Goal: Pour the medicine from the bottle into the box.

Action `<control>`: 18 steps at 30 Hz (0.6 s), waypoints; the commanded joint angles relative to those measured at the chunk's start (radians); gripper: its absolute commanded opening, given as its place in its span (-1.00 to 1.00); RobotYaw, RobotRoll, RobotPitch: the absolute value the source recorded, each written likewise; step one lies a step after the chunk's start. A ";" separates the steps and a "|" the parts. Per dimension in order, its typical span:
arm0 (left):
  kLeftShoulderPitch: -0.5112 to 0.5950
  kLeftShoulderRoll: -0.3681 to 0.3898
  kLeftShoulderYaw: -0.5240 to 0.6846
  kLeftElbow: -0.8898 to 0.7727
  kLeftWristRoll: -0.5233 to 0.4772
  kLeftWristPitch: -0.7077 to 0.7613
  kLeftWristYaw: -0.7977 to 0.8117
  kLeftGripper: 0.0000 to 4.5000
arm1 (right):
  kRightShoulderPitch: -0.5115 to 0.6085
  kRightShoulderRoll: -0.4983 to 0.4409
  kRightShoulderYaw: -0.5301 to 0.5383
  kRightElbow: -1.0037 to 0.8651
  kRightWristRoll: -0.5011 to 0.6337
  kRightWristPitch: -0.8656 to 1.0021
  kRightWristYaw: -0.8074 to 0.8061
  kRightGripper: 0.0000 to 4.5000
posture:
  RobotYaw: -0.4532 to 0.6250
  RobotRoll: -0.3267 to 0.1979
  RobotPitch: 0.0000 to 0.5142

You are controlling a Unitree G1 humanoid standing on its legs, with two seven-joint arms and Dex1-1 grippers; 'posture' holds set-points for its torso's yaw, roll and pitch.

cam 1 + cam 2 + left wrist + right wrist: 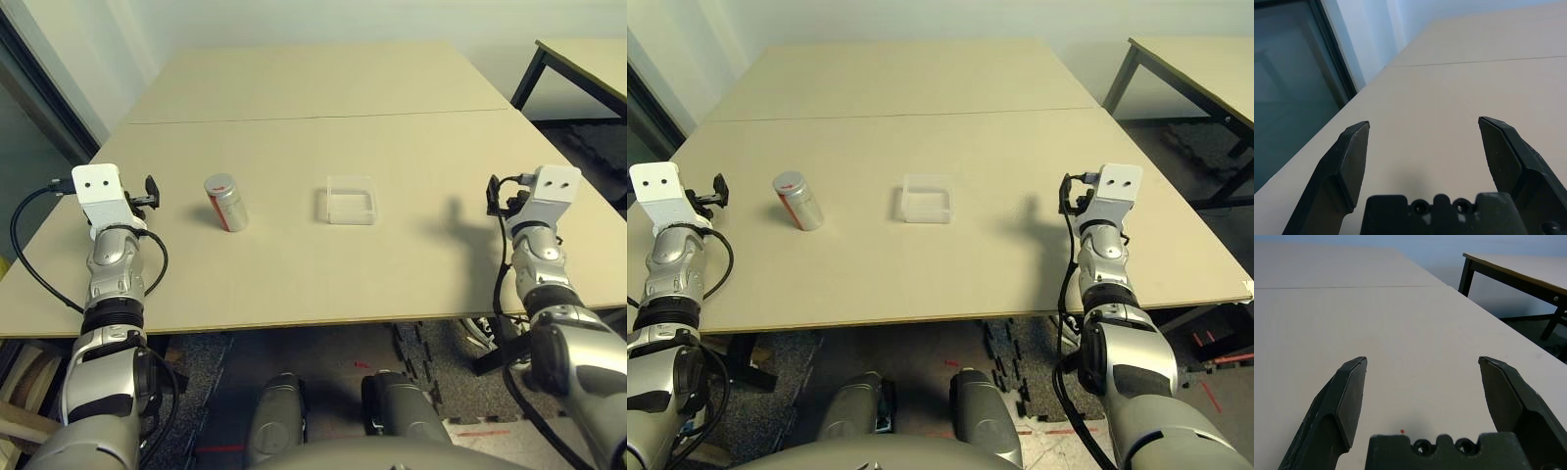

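Light wood table (294, 264), seam running across the far part, second table (588, 59) off at the far right. Nothing held yet.

Left gripper (149, 193) hovers over the table's left edge, pointing forward and level, fingers (1347, 161) spread wide with only bare tabletop between them in its wrist view.

The bottle (225, 203) is just right of the left gripper, near it but not touching. It looks to stand with a slight lean, grey cap at the far-left end, red band under it, long axis tipping toward near-right. Cap looks on; the medicine itself isn't visible.

The box (349, 200) sits right of the bottle, about mid-table, clear and flat, apart from the bottle; I can't tell if anything is in it.

Right gripper (493, 194) hovers near the right edge, well apart from the box, also level and forward, fingers (1344, 406) wide apart on nothing.

Judgement: left arm is clearly the nearer one to the bottle. The bottle lies to the right of its fingers, not ahead, so the gripper needs a sideways move or inward turn before closing across the body.
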 commanded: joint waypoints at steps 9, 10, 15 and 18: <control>0.012 0.039 0.019 -0.012 -0.043 0.002 -0.108 0.98 | -0.019 -0.019 0.025 -0.041 -0.004 0.008 0.111 1.00 | -0.19 0.25 -0.87; 0.016 0.049 0.021 -0.013 -0.046 -0.002 -0.124 0.98 | -0.020 -0.022 0.025 -0.049 0.001 0.013 0.135 1.00 | -0.20 0.25 -0.88; 0.044 0.089 0.031 -0.056 -0.091 0.006 -0.244 0.98 | -0.014 -0.054 0.023 -0.120 0.048 0.067 0.321 1.00 | -0.20 0.25 -0.87; 0.067 0.126 0.029 -0.089 -0.122 0.030 -0.359 0.98 | -0.003 -0.075 0.037 -0.157 0.067 0.125 0.455 1.00 | -0.21 0.25 -0.85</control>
